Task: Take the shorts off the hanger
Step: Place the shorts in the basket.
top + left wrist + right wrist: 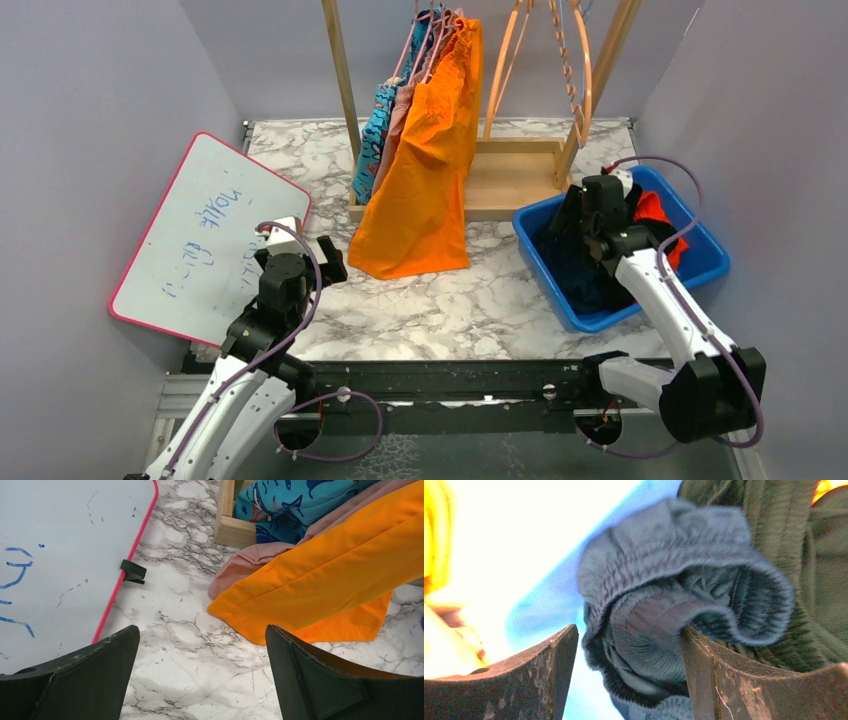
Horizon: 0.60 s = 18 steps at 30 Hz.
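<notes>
Three pairs down, three to go: the right gripper (588, 215) hangs inside the blue plastic bin (705, 262) just right of the wooden hanger rack (505, 180), its jaws wide apart above a bunched pair of dark navy ribbed-waist shorts (575, 265). A red-orange pair (655, 212) lies in the same bin. On the left end of the rack hang the bright orange shorts (430, 160), the dusty pink shorts (398, 115) and the blue cartoon-print shorts (372, 140), while the pale orange hangers (580, 70) at the right end of the rack are bare.

The left gripper (328, 258) waits left of the rack, jaws wide and holding nothing, over the marble tabletop (450, 310) beside a pink-rimmed whiteboard (200, 230). The step in hand looks like the drop-off of the navy pair. The next move would call for a reach back to the rack for the orange pair, with a pull that slips its waistband off the hanger.

The right wrist view alone shows the navy waistband (664, 610) lying between the jaws and touching one of them, unpinched. The left wrist view alone shows the orange hem (340, 565) and pink hem (250, 560) lying down on the tabletop, and a small black clip (133, 572) on the whiteboard's rim.
</notes>
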Tool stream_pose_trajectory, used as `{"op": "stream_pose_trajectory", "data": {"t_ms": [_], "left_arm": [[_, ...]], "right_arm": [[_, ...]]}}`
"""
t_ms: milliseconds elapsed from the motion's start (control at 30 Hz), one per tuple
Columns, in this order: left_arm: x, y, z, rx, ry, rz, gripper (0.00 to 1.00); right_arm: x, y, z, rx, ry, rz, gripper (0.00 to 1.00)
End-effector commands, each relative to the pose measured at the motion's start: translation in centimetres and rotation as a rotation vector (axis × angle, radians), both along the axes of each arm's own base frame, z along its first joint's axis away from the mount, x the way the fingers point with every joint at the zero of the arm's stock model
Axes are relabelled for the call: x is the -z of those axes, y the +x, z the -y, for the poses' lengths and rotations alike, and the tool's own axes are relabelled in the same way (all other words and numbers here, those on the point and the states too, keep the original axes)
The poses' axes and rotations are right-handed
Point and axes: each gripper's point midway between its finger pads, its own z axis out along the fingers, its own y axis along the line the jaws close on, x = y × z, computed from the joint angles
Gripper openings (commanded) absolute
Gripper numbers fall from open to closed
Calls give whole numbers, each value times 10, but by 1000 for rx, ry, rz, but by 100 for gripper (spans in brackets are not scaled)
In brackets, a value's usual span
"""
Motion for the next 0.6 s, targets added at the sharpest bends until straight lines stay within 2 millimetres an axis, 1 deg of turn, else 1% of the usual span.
{"op": "stream_pose_trajectory", "data": {"t_ms": [0,67,100,167,233,267,367,500,567], "left_arm": [[-6,2,4,19,-11,23,99],[-6,2,4,20,-11,21,99],[-6,3,4,20,-12,22,99],[-6,3,4,21,-12,22,99],[-5,3,4,22,-12,21,99],[-6,2,4,22,-13,24,99],[-6,2,4,21,-13,24,99],[-7,2,4,20,-13,26,99],[-6,2,4,20,-13,25,99]], "right_arm": [[-40,-2,11,35,-25,104,76],[-50,-3,14,45,-26,141,74],[-52,-3,14,48,-25,158,71],[-51,-1,13,44,-18,186,61],[-44,3,7,23,1,187,51],[-39,5,5,15,12,181,46],[-12,13,-6,-24,35,125,41],[33,14,-7,-26,20,-12,39],[51,14,-6,-24,8,-56,38]]}}
